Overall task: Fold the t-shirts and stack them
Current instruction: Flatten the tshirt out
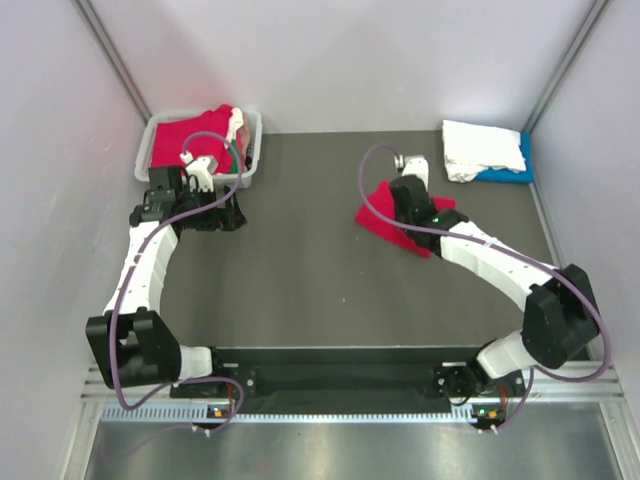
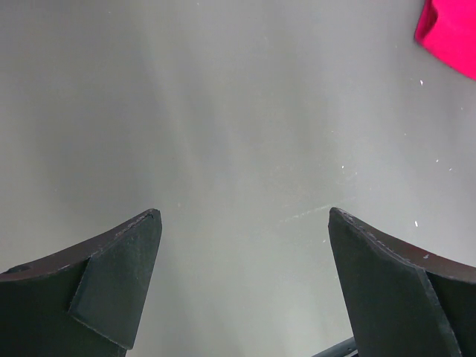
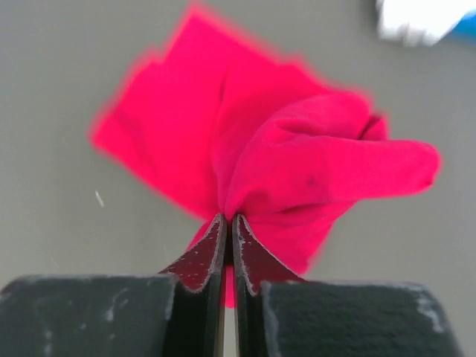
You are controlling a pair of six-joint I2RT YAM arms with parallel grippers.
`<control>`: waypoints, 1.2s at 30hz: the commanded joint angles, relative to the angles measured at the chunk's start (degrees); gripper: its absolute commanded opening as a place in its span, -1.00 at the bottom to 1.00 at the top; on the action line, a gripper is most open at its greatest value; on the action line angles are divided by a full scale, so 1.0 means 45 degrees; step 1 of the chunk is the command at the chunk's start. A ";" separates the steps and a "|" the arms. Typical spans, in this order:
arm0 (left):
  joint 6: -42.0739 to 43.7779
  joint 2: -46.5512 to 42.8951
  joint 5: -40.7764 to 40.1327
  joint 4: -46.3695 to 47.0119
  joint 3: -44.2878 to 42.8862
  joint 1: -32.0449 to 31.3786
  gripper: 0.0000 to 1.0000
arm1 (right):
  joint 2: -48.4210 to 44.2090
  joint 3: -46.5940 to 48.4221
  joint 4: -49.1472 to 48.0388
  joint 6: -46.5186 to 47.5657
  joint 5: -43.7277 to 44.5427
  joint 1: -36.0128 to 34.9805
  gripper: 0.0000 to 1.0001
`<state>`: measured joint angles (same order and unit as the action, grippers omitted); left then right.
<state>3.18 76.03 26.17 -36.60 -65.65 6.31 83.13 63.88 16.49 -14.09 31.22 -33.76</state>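
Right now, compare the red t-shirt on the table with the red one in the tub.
One red t-shirt lies partly flat on the table, a fold pinched by the right gripper; the other red t-shirt sits bunched in the tub, gripped by nothing. Both are bright red.

Soft, even light is seen throughout.
The red t-shirt (image 3: 268,156) is blurred in the middle in the right wrist view.
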 commanded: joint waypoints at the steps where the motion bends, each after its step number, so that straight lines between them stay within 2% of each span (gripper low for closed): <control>1: 0.0153 0.0019 0.0277 0.0086 -0.0567 -0.0073 0.97 | 0.0080 -0.1243 0.0281 -0.1555 -0.1409 -0.0115 -0.56; 2: 0.0133 0.0038 0.0297 0.0086 -0.0607 -0.0073 0.97 | 0.0177 -0.1284 0.0281 -0.1750 -0.1566 -0.0135 0.67; 3: 0.0133 0.0058 0.0316 0.0067 -0.0626 -0.0092 0.96 | 0.0333 -0.1246 0.0281 -0.1772 -0.1664 -0.0212 0.99; 11: 0.0153 -0.0020 0.0277 -0.0031 -0.0666 -0.0112 0.96 | 0.1036 0.0296 0.0339 -0.1227 -0.1491 -0.0877 0.99; 15: 0.0270 -0.0099 0.0219 -0.0128 -0.0607 -0.0132 0.97 | 0.1681 0.0843 0.0124 -0.0679 -0.0768 -0.0392 0.99; 17: 0.0367 -0.0099 0.0180 -0.0187 -0.0626 -0.0132 0.96 | 0.2032 0.1758 0.0492 -0.0445 -0.0574 0.0038 0.99; 20: 0.0465 -0.0157 0.0102 -0.0226 -0.0685 -0.0132 0.97 | 0.1957 0.3068 0.0593 -0.0035 0.0440 0.0060 0.99; 23: 0.0407 -0.0196 0.0218 -0.0226 -0.0744 -0.0132 0.97 | 0.1839 0.3695 0.0360 0.0025 0.0329 0.0041 0.99; 29: 0.0504 -0.0352 0.0297 -0.0480 -0.0900 -0.0151 0.97 | 0.3377 0.3209 0.0612 -0.1185 -0.1156 0.0451 0.99; 36: 0.0719 -0.0528 0.0492 -0.0890 -0.1310 -0.0151 0.97 | 0.3538 -0.0067 -0.0519 -0.2044 -0.1684 0.1269 0.99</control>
<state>5.08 76.12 26.50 -39.77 -68.60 5.87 99.00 69.54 15.55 -19.70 25.82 -31.14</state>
